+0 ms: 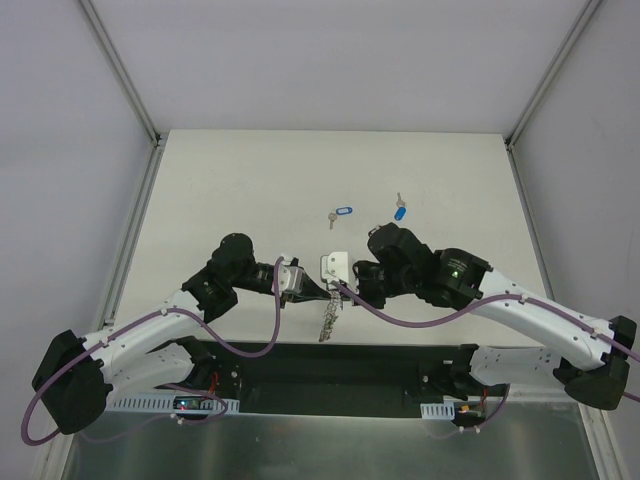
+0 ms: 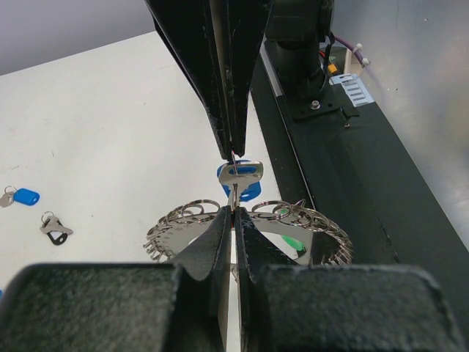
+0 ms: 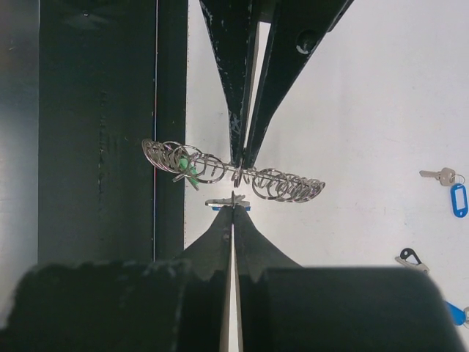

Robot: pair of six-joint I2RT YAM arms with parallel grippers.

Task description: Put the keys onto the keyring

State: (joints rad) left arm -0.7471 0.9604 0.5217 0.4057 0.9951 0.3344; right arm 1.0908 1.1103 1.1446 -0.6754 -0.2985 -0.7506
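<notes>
Left wrist: left gripper (image 2: 233, 214) clamps large grey coiled metal keyring (image 2: 322, 233); right gripper (image 2: 233, 150) pinches silver blue-tagged key (image 2: 240, 172) just above.

You have five keys (image 3: 438, 174) to count: three with blue tags (image 3: 459, 199), one with a dark tag (image 3: 410, 258) and one with a green tag (from above you can pick out only two blue tags clearly). There is one keyring (image 3: 282, 185), strung with many small loops, and two grippers, the left gripper (image 2: 233, 211) and the right gripper (image 3: 233, 199)
</notes>
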